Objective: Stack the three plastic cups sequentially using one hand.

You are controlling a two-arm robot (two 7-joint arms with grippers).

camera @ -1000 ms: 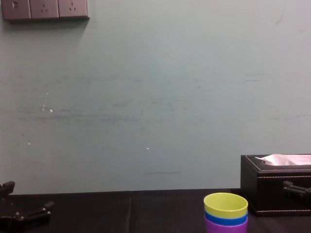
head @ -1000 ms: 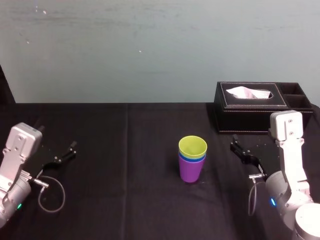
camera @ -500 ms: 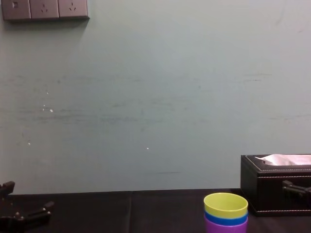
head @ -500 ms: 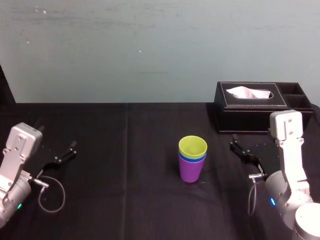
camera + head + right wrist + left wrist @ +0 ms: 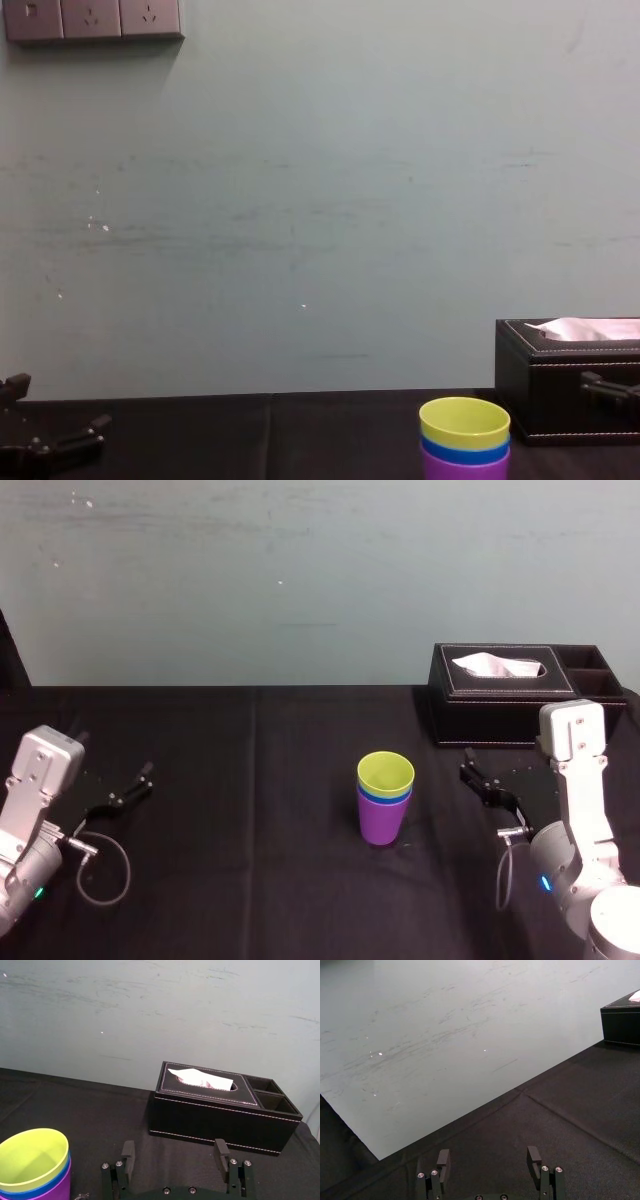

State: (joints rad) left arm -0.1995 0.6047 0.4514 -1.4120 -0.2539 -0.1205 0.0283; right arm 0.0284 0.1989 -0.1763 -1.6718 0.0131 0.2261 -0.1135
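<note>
Black-clothed table (image 5: 250,880) below pale green wall (image 5: 300,580), 3 nested cups (image 5: 385,800) mid-table

Yellow-green cup (image 5: 385,771), blue cup (image 5: 385,798), purple cup (image 5: 383,823), black tissue box (image 5: 500,712)

Cloth (image 5: 250,830) open left of cup stack (image 5: 384,802); tissue box (image 5: 500,715) right-rear.

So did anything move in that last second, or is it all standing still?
Nothing visibly changed. The three cups stay nested, yellow-green in blue in purple, and the left gripper and right gripper stay open on either side, touching nothing.
</note>
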